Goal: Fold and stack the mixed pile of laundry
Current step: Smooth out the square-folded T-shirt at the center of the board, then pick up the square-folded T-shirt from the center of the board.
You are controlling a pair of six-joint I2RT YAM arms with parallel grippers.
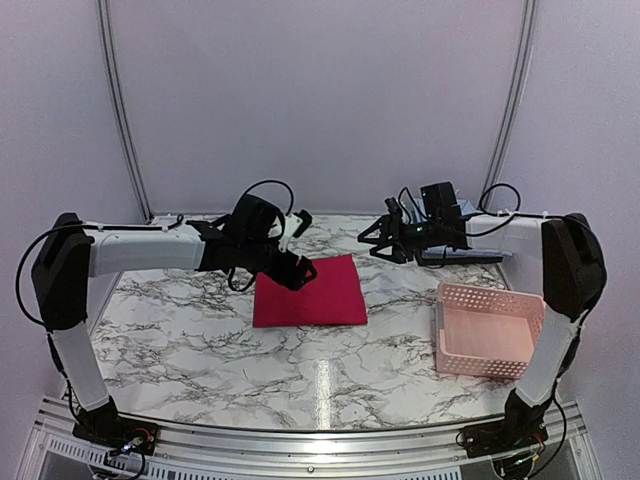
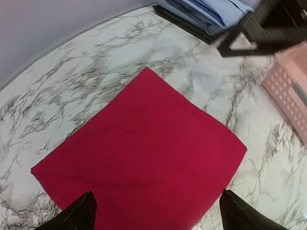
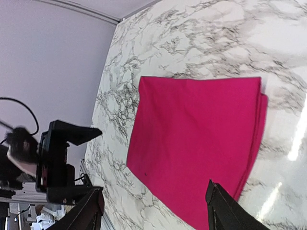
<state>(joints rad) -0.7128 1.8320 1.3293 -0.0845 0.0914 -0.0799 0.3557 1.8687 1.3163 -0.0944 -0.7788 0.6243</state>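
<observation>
On the marble counter the red garment lies folded in the middle. The blue shirt at the far edge is folded too, we think. Our left end effector and right end effector are spread, empty. Stacking is left.

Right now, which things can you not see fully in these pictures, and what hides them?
Light blue shirt: left wrist view, cut off by the top edge; top view, mostly under the right arm.
Pink basket: left wrist view, blurred, cut off by the right edge.
Magenta garment: top view, far left corner behind the left gripper.
</observation>
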